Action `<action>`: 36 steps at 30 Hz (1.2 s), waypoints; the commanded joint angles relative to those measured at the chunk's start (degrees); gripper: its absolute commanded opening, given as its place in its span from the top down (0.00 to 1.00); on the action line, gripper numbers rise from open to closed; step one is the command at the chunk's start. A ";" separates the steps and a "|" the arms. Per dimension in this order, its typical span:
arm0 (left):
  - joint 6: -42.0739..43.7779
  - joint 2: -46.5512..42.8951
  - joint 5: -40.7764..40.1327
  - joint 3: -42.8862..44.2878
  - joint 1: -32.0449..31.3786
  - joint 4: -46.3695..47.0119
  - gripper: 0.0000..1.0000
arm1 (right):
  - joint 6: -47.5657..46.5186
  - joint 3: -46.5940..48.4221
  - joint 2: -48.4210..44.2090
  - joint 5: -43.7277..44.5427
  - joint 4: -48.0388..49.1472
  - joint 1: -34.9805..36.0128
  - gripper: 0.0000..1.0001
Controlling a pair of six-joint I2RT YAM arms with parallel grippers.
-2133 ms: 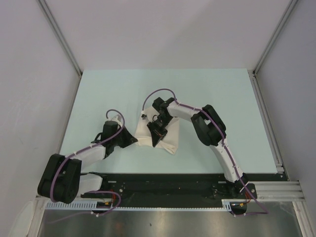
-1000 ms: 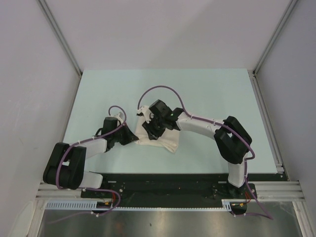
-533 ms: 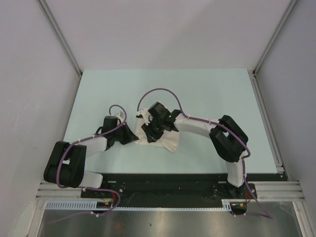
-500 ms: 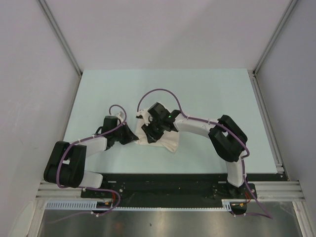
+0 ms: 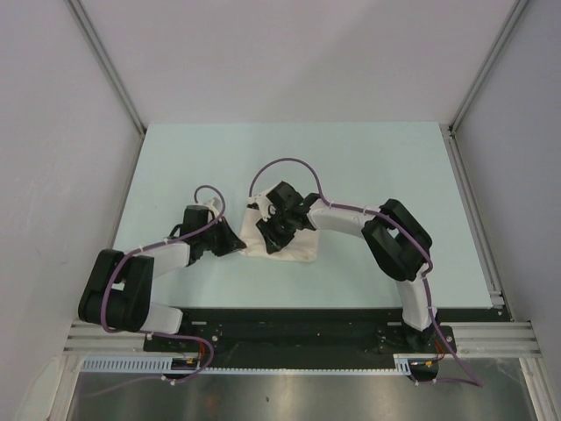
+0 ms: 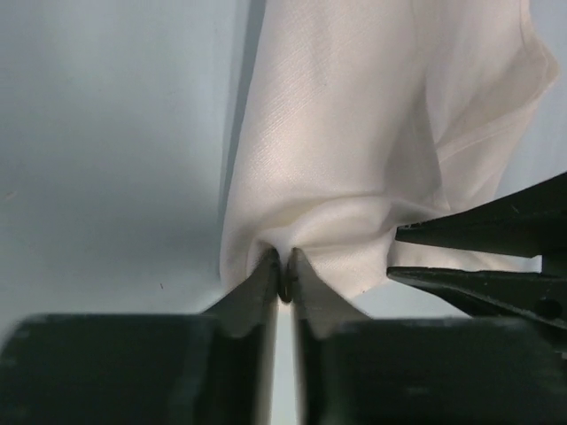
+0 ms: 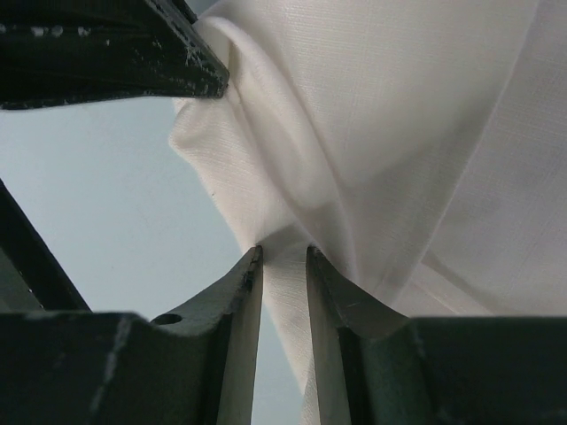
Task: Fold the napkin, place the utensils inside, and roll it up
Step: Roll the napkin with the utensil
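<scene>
Since a second ago, your right arm (image 5: 396, 239) has pulled its elbow in toward the middle. The napkin (image 5: 298, 248) has also drawn from a skewed shape into a squarer bundle.

Your left hand (image 6: 283, 271) is closed, its tips pinching a bunched edge of the cloth, which rises away from the pinch in one broad fold. Your right hand (image 7: 283, 257) is nearly closed too. A strip of cloth runs between its fingers, so it grips the napkin as well. The two hands sit just beside each other at the napkin's left side, and each wrist view catches the other hand's dark fingers at its edge.

The cloth is plain white with a fine weave, and a doubled edge shows at the upper right of the left wrist view.

You have the napkin on the pale green counter (image 5: 368, 167), left of centre and nearer the near edge than the far one. It lies well apart from the metal rail (image 5: 473, 210) on the right and from the counter's left edge. Your left arm (image 5: 166, 256) reaches in from the near-left corner. Grey walls (image 5: 53, 158) stand along the left, right and far sides.
</scene>
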 commanded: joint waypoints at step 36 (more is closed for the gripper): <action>8.33 -6.12 -1.95 -3.74 0.77 6.76 0.26 | 4.49 8.42 13.31 -8.73 -8.00 -7.64 0.70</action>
